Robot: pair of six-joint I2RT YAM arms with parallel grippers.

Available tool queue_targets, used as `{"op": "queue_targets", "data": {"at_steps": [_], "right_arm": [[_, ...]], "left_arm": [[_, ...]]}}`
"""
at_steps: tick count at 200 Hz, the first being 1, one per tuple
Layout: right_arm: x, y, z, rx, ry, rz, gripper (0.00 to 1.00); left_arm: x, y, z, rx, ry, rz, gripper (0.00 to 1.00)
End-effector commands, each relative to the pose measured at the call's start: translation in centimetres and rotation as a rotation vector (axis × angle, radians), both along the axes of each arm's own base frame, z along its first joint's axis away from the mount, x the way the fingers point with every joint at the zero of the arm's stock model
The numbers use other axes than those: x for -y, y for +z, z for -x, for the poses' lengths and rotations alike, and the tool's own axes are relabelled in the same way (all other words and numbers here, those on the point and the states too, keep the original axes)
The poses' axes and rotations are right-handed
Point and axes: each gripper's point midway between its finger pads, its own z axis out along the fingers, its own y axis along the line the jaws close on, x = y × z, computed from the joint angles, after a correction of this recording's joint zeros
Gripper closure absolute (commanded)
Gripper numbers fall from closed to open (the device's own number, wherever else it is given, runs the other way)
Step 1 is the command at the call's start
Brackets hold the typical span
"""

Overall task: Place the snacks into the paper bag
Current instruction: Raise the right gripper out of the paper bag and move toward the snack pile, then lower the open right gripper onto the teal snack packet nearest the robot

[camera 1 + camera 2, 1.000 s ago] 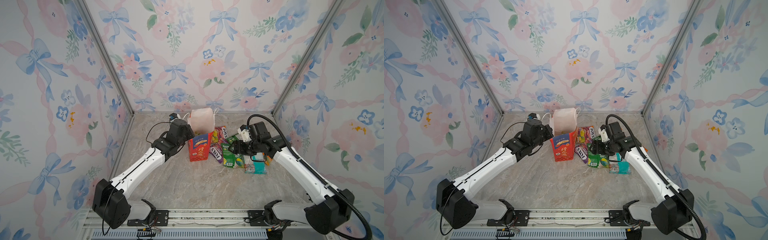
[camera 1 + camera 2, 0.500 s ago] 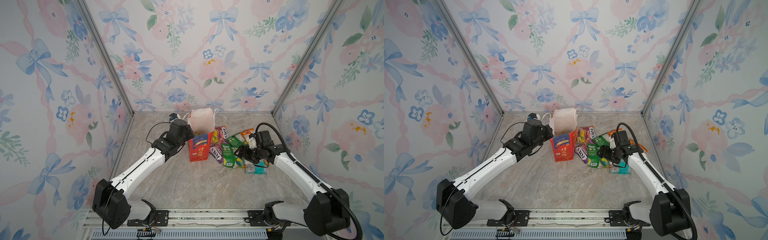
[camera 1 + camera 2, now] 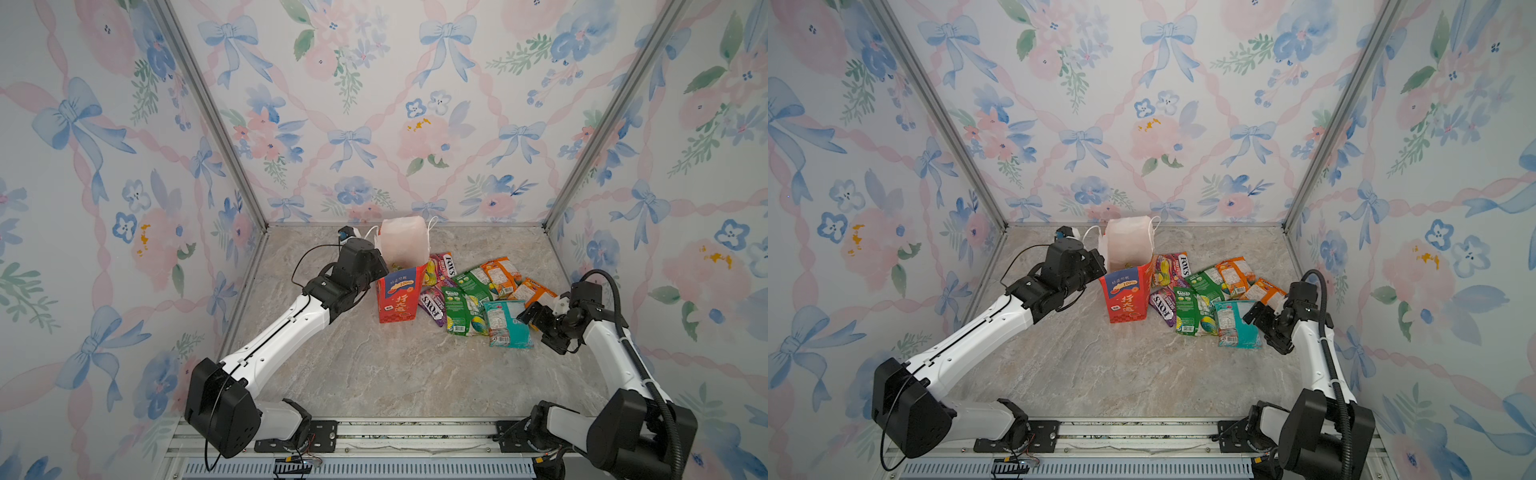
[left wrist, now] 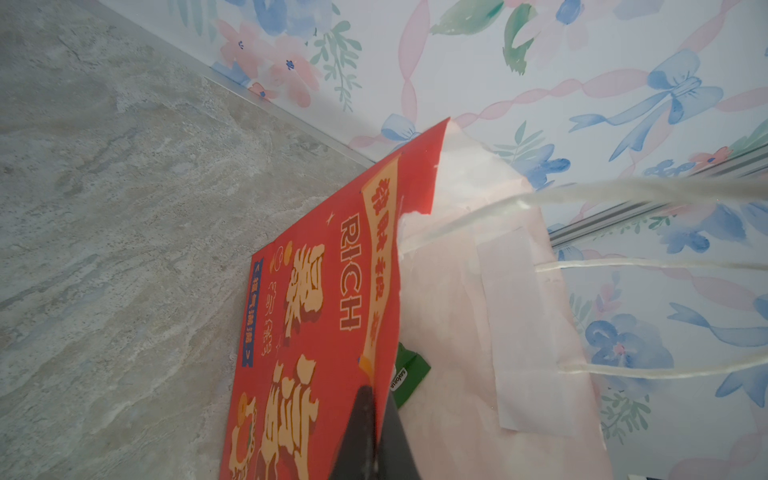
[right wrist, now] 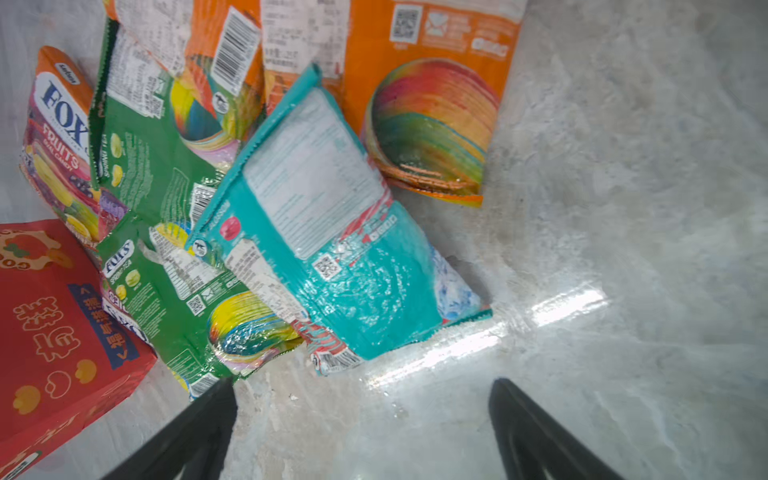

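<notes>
My right gripper has swung back off the snacks and spread wide, empty, just by the teal packet, my likely next pick, while my left gripper stays pinched on the rim of the bag beside them

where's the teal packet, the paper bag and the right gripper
teal packet (image 3: pixel 508 323), in a top view, middle of its face
paper bag (image 3: pixel 397 296), in a top view, front panel
right gripper (image 5: pixel 362 382), right wrist view, midway between its open fingertips
</notes>
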Motion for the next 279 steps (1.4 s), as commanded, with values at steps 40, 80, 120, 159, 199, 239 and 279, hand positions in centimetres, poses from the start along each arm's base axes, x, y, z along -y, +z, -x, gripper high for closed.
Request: {"op": "queue_targets", "data": {"at_steps": [40, 80, 120, 159, 199, 239, 279], "right_arm": [[0.2, -4.5, -0.8, -0.035, -0.056, -0.130, 0.03], [0.9, -5.5, -1.2, -0.044, -0.056, -0.098, 0.03], [1.0, -6.4, -1.7, -0.038, -0.055, -0.102, 0.03], [0.6, -7.5, -2.1, -0.033, -0.034, -0.130, 0.02], [0.2, -7.6, -2.0, -0.037, -0.013, -0.123, 0.02], [-0.3, -7.5, -2.3, -0.031, 0.004, -0.133, 0.00], [-1.4, -8.2, -2.2, -0.052, 0.042, -0.141, 0.00]], "left_arm": [[-0.6, 0.6, -0.1, 0.022, 0.018, 0.021, 1.00], [-0.8, 0.6, -0.1, 0.023, 0.021, 0.023, 1.00], [-0.7, 0.3, -0.3, 0.016, 0.020, 0.022, 1.00], [-0.6, 0.2, -0.3, 0.014, 0.016, 0.025, 1.00], [-0.5, 0.3, -0.4, 0.016, 0.014, 0.026, 1.00], [-0.5, 0.4, -0.4, 0.018, 0.014, 0.025, 1.00], [-0.5, 0.3, -0.4, 0.015, 0.011, 0.025, 1.00]]}}
